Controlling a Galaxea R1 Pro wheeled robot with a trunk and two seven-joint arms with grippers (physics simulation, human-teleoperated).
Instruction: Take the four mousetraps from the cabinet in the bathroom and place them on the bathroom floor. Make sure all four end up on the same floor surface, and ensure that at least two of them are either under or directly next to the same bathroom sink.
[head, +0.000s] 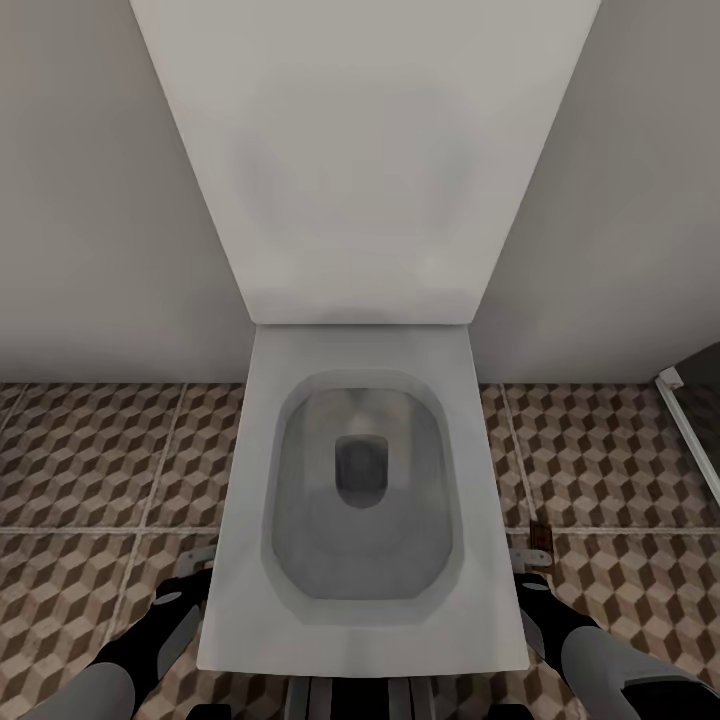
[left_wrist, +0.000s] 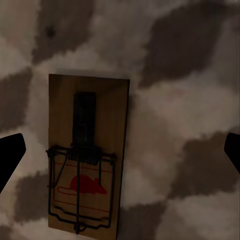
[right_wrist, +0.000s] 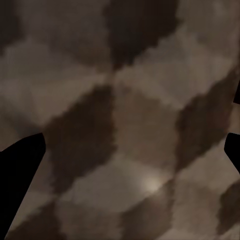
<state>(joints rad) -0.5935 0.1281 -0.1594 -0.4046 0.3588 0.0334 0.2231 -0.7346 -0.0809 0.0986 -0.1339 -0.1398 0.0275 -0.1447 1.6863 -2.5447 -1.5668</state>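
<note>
In the left wrist view a mousetrap (left_wrist: 87, 155) lies flat on the cube-pattern bathroom floor (left_wrist: 180, 100): a brown board with a dark wire bar and a red mouse print. My left gripper (left_wrist: 120, 150) hovers open over it, fingertips wide apart and clear of the board. In the head view the left gripper (head: 190, 575) is low beside the toilet's left side. My right gripper (head: 532, 570) is low on the toilet's right side, open over bare tile (right_wrist: 125, 125). A small brown board, perhaps another mousetrap (head: 540, 527), lies just beyond it. The cabinet and sink are out of view.
A white toilet (head: 360, 500) with its raised lid (head: 360, 150) stands straight ahead against a pale wall, between my two arms. Patterned tiles (head: 90, 470) spread to both sides. A dark panel with a white frame (head: 690, 420) stands at the far right.
</note>
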